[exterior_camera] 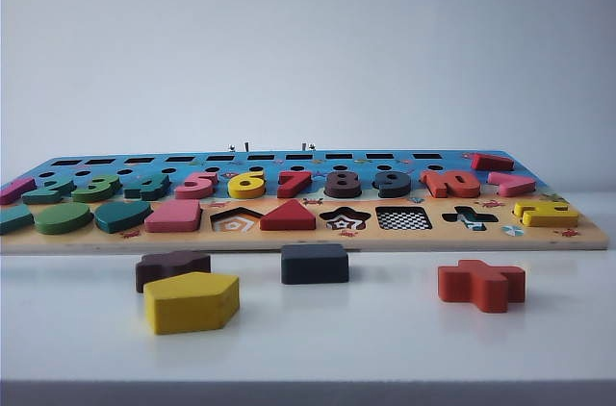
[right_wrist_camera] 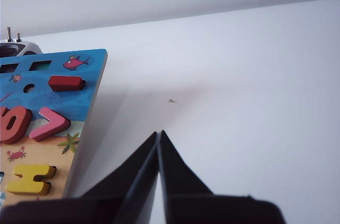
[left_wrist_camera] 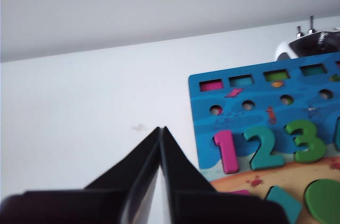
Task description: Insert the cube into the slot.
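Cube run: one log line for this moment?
stage: not started | cube: on table before board, untouched | slot: empty | left gripper: jaws shut, off board's left | right gripper: jaws shut, off board's right

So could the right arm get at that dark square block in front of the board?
Probably yes. The cube lies alone on the table, nothing on or against it. The right tool is shut, off beyond the board, so it must open first.

Not much robot to see, honestly. The left hand [left_wrist_camera: 161, 128] is two matte black fingers, flat-sided wedges tapering to a sharp tip. The right hand [right_wrist_camera: 159, 132] looks identical: same plain black wedges, thin seam between them.
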You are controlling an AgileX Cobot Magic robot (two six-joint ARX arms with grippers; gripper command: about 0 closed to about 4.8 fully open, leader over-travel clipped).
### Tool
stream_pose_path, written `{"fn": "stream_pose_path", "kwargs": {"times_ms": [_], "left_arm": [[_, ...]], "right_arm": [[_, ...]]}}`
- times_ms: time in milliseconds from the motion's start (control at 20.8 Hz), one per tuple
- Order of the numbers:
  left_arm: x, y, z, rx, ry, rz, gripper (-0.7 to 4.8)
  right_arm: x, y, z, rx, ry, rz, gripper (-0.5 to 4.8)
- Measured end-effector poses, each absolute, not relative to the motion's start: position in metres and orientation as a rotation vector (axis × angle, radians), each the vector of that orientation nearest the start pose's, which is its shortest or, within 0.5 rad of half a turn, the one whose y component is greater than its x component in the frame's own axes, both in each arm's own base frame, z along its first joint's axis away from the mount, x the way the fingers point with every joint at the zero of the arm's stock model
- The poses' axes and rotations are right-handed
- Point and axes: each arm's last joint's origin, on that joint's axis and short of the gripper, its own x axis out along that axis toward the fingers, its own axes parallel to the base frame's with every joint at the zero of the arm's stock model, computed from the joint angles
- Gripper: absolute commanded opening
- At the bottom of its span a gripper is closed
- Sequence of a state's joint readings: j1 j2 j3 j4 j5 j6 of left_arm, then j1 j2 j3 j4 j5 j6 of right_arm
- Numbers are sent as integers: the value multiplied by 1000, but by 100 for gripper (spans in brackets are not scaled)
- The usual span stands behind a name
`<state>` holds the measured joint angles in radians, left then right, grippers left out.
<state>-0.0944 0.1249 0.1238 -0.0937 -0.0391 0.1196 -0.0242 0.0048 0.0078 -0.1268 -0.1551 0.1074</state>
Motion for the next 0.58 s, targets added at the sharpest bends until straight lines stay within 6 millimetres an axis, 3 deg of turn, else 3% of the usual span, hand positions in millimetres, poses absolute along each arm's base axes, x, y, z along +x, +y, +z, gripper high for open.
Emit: {"fn": "stream_pose_path", "kwargs": {"times_ms": [289,578], "left_arm": [[110,-24,238,133,125,-242,17],[115,-43,260,152,219,-415,17]], "right_arm": [[97,2,154,119,130,124,-3],[97,2,154,138,132,124,-3]]}}
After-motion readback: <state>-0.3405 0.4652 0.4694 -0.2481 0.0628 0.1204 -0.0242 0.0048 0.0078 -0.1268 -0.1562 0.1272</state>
